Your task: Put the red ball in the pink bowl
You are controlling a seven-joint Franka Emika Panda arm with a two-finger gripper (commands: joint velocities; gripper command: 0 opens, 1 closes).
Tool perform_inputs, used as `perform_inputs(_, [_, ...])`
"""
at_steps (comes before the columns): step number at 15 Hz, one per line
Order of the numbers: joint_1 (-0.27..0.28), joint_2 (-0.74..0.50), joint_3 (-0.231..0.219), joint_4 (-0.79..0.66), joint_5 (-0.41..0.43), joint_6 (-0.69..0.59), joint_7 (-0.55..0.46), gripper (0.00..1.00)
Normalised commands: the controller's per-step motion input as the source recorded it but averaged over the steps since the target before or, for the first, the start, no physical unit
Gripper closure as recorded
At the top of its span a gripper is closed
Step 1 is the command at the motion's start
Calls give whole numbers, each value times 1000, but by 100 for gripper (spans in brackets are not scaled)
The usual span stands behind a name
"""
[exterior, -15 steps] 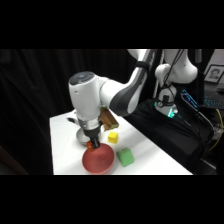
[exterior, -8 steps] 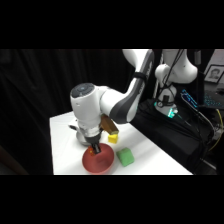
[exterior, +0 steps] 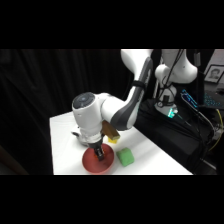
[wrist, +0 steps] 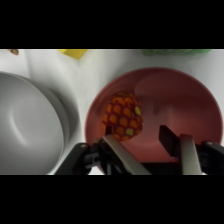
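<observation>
- Two views agree on the main fact: red ball is inside the pink bowl, lying on the bowl's floor toward its left side as the wrist view shows it
- ball surface shows a red-orange grid with yellowish patches
- gripper fingers are spread apart; left finger touches or nearly touches the ball's lower edge, right finger is clear of it with bare bowl floor between
- nothing is clamped; ball is not between the fingertips
- side view: gripper hangs low over the pink bowl, which sits near the front edge of the white table; ball is hidden by the arm there
- grey metal bowl sits just beside the pink bowl, on its left in the wrist view; rims close, can't tell if touching
- green block is just beside the pink bowl on the table, apart from it
- yellow cube is behind the bowl, partly hidden by the arm; in the wrist view only its edge shows at the top
</observation>
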Motion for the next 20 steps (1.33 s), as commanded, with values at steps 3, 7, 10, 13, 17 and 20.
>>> perform_inputs(3, [42,-82,-17,103,134,-200,-197,0])
perform_inputs(7, [48,-267,6,-22,124,-260,-192,0])
perform_inputs(10, [47,-325,21,-73,125,-299,-133,0])
perform_inputs(13, [32,-337,32,-66,138,-343,-83,0])
perform_inputs(17, [-3,-311,33,-32,130,-320,-70,0])
perform_inputs(20, [-52,-253,51,-2,161,-239,-101,0])
